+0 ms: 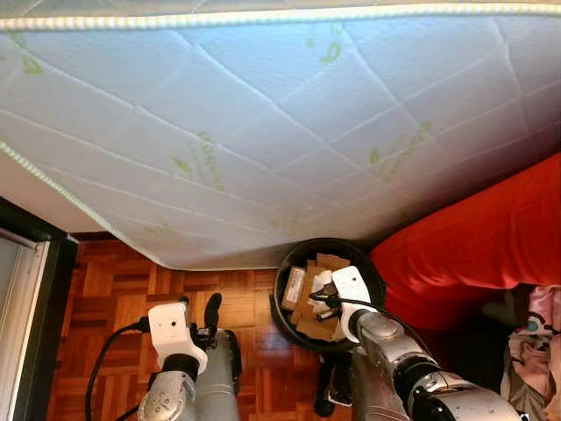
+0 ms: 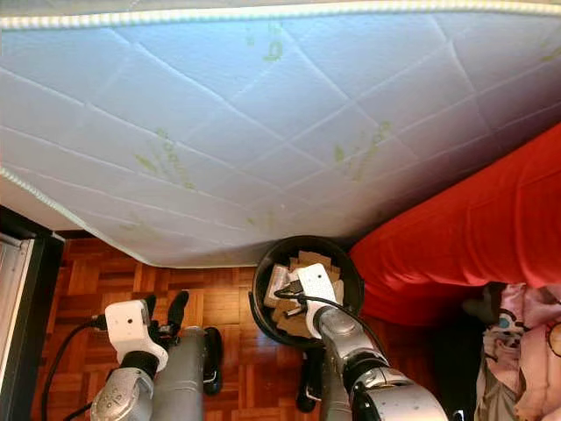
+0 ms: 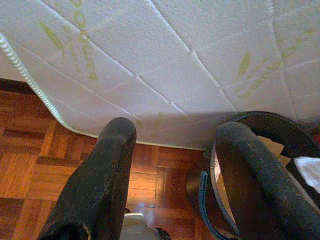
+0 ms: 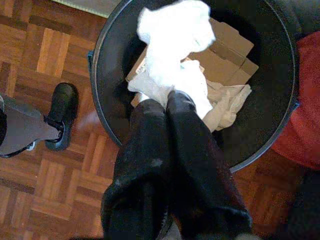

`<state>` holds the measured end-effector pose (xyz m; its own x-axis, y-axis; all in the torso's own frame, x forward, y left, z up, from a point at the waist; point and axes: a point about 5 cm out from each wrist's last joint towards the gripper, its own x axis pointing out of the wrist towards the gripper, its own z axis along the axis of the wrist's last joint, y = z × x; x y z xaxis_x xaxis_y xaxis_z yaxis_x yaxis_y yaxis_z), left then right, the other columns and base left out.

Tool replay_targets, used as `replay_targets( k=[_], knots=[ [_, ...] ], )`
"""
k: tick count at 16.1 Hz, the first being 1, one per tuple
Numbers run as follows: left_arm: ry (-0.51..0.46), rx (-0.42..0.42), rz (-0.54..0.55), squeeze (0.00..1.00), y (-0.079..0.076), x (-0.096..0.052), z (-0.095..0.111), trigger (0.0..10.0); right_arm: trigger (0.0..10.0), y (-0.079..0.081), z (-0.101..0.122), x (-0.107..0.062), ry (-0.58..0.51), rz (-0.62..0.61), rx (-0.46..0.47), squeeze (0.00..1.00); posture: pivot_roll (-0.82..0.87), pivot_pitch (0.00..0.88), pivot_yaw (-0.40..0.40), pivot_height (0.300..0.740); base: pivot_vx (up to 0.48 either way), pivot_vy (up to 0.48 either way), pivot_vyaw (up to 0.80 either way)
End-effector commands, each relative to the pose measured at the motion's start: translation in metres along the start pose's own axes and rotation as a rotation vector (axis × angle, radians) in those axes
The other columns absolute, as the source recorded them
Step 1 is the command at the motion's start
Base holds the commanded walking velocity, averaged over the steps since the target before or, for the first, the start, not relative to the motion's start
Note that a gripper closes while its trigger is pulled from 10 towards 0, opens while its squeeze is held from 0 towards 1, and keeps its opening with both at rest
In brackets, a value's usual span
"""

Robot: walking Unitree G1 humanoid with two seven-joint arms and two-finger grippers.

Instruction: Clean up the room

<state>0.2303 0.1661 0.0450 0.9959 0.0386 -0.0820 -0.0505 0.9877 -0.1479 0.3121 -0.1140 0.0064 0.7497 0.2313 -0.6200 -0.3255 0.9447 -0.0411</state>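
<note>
The right gripper's (image 4: 167, 102) two black fingers (image 4: 145, 150) were pressed together, clenched on a crumpled white tissue (image 4: 172, 50) that hung from their tips over the mouth of a black bin (image 4: 110, 45). In the right wrist view the tissue sat in the upper middle of the frame, above brown cardboard pieces (image 4: 227, 55) and pale paper lying inside the bin. At the left edge of that frame a black foot (image 4: 61, 116) of the robot rested on the wooden parquet floor (image 4: 35, 55), just beside the bin.

The left gripper (image 3: 175, 165) was spread wide, its fingers (image 3: 107, 175) well apart and grasping nothing, raised in the lower left of the left eye view (image 1: 188, 311) over the floor.

In the left eye view the bin stood at the lower middle of the frame, with the right arm (image 1: 394, 351) reaching up into it from the lower right. To the right of the bin lay a red cover (image 1: 473, 237), touching or nearly touching its rim. At the lower right corner lay some pink patterned cloth (image 1: 535, 342). Beyond, a white quilted mattress (image 1: 263, 114) with green print took up the top half of the frame, its lower edge behind the bin's far rim.
</note>
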Motion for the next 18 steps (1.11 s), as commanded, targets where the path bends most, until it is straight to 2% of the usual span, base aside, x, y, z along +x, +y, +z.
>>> replay_targets(
  k=[1, 2, 14, 15, 16, 17, 18],
  knots=[
    [0.046, -0.002, 0.014, 0.0, 0.002, -0.008, -0.008, 10.0, 10.0, 0.004, -0.018, -0.001, 0.06, 0.007, 0.009, 0.72, 0.25, 0.456, -0.034, 0.658, 0.0, 0.0, 0.0],
    [0.047, -0.002, 0.014, 0.0, 0.002, -0.009, -0.008, 10.0, 10.0, 0.003, -0.017, -0.001, 0.058, 0.002, 0.01, 1.0, 0.25, 0.456, -0.034, 0.658, 0.0, 0.0, 0.0],
    [0.054, -0.001, 0.012, 0.0, 0.0, -0.007, -0.005, 10.0, 10.0, -0.001, -0.02, -0.002, 0.063, -0.02, 0.01, 1.0, 0.24, 0.457, -0.034, 0.658, 0.0, 0.0, 0.0],
    [0.053, -0.002, 0.012, 0.0, -0.001, -0.007, -0.005, 10.0, 10.0, -0.001, -0.017, -0.002, 0.035, -0.012, 0.03, 0.99, 0.24, 0.455, -0.035, 0.658, 0.0, 0.0, 0.0],
    [0.054, -0.002, 0.013, 0.0, 0.0, -0.006, -0.005, 10.0, 10.0, -0.001, -0.014, -0.002, 0.006, -0.008, 0.057, 0.62, 0.24, 0.452, -0.035, 0.658, 0.0, 0.0, 0.0],
    [0.061, -0.002, 0.015, 0.0, 0.001, -0.006, -0.007, 10.0, 10.0, -0.006, -0.007, -0.003, -0.054, -0.015, 0.115, 0.0, 0.23, 0.449, -0.036, 0.658, 0.0, 0.0, 0.0],
    [0.07, 0.001, 0.017, 0.0, 0.001, -0.005, -0.009, 10.0, 10.0, -0.009, -0.007, -0.004, -0.077, -0.027, 0.141, 0.0, 0.22, 0.439, -0.037, 0.658, 0.0, 0.0, 0.0]
  ],
)
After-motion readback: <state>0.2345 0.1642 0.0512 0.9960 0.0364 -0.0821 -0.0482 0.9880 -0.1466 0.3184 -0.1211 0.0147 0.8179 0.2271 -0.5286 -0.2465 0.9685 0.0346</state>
